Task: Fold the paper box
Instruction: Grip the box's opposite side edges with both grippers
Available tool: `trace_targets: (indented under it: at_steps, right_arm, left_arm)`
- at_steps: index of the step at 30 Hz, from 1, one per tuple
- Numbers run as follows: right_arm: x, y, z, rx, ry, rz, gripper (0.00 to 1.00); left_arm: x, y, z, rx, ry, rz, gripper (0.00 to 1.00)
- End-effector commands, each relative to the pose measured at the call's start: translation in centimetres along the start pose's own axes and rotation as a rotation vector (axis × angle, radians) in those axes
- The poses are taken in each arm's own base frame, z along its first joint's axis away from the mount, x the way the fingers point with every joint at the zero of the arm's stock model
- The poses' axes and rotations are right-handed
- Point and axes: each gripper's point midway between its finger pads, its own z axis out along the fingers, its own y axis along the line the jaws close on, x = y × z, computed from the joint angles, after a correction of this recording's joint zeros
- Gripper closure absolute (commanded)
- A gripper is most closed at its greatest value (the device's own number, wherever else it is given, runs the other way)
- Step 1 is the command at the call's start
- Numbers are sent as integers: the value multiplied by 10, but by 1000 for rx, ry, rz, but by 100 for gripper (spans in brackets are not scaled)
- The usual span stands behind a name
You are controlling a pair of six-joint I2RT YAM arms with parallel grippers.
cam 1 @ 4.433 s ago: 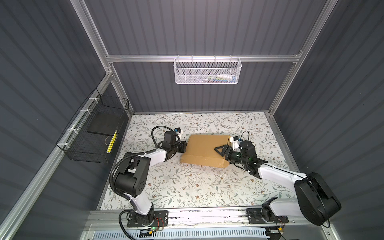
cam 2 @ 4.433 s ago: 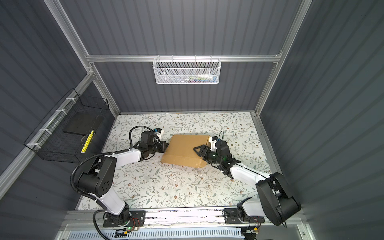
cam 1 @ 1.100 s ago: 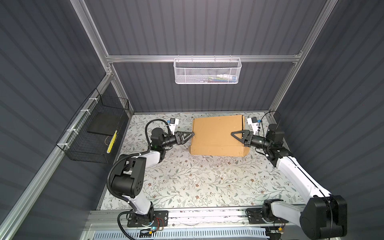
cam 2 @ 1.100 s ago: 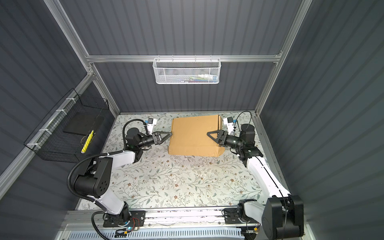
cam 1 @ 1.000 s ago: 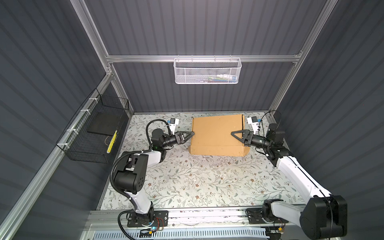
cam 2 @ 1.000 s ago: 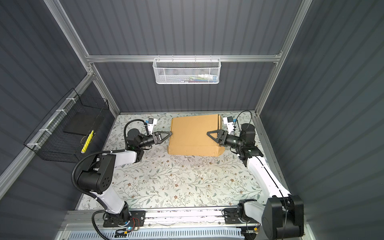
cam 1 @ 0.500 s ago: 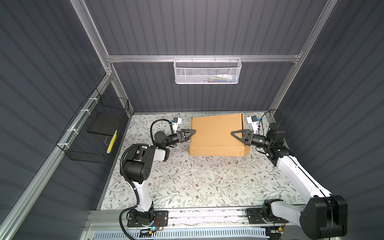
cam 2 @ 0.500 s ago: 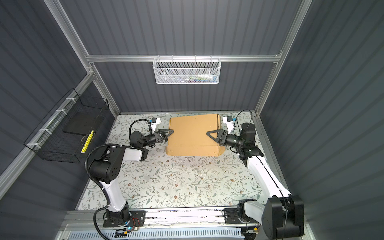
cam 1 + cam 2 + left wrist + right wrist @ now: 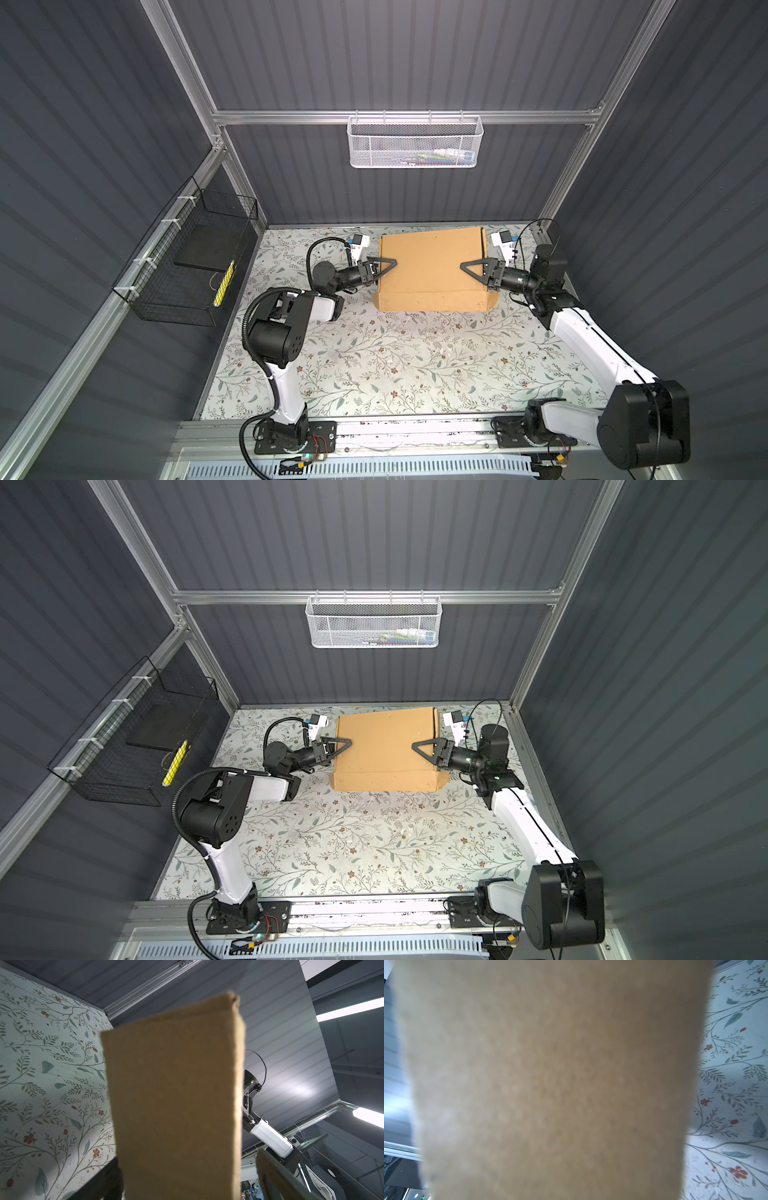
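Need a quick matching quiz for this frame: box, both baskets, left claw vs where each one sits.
1. paper box
2. white wire basket
3. black wire basket
4. left claw

A. hung along the left wall
B. at the box's left end
C. held up above the floral table
D. hung on the back rail

Pairs: 1-C, 2-D, 3-A, 4-B

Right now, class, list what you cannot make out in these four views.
Top views: one finger of the right hand shows; the box hides the other, so its grip is unclear.
Right wrist view: the blurred box fills most of the frame; no fingers show.
White basket, top views: contents too small behind mesh.
Box inside: hidden by its closed top.
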Motion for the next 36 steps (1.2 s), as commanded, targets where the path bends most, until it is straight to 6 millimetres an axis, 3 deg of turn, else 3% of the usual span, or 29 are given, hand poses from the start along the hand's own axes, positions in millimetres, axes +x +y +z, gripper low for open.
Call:
trace_targets:
  at_steps: [1, 19, 36]
  right_arm:
    - [-11, 14, 0, -43, -6, -62, 42]
    - [-13, 5, 4, -19, 10, -41, 42]
    - [-13, -4, 7, -1, 20, -18, 41]
  left_arm:
    - [-1, -24, 8, 55, 37, 72, 7]
    - [8, -39, 19, 91, 87, 98, 26]
    - [3, -45, 23, 104, 83, 108, 35]
